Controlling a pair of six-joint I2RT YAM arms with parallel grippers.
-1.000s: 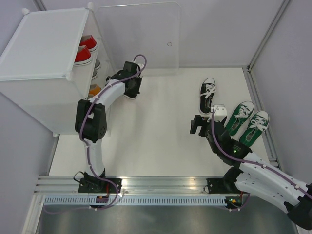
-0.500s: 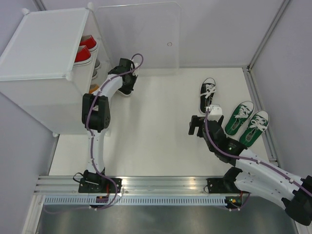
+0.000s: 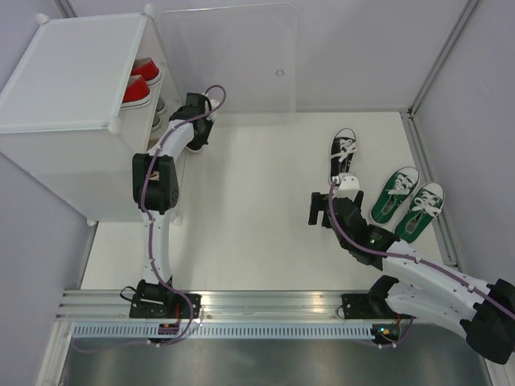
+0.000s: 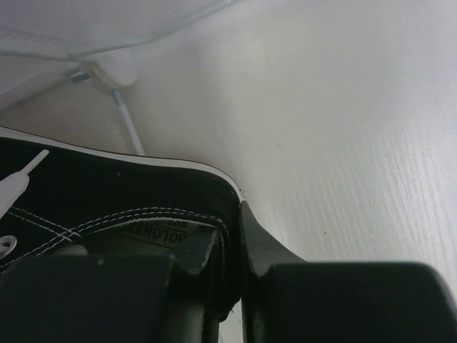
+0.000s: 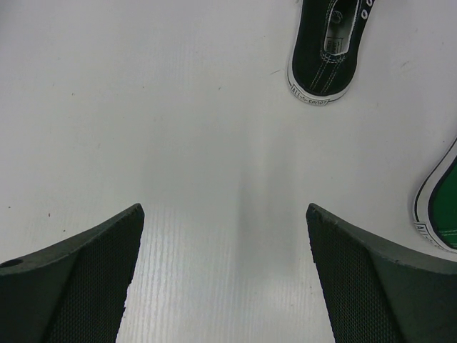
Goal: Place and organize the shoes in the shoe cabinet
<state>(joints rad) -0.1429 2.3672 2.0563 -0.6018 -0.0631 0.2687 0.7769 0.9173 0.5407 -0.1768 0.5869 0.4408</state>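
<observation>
Now hangs pinched at the heel collar: black sneaker point(image 4: 107, 200), left gripper point(image 4: 230, 243) clamped shut on the canvas, just in front of the shoe cabinet point(image 3: 72, 72) and its open face at the far-left corner of the desk point(image 3: 241, 233). Runs lengthwise away from the fingers, toe out of sight; probably needs carrying leftward onto a shelf. Toward the right edge, second black sneaker point(image 3: 344, 154) just beyond the wide-open right gripper point(image 3: 322, 207), heel toward it, green pair point(image 3: 393, 195) beside.
</observation>
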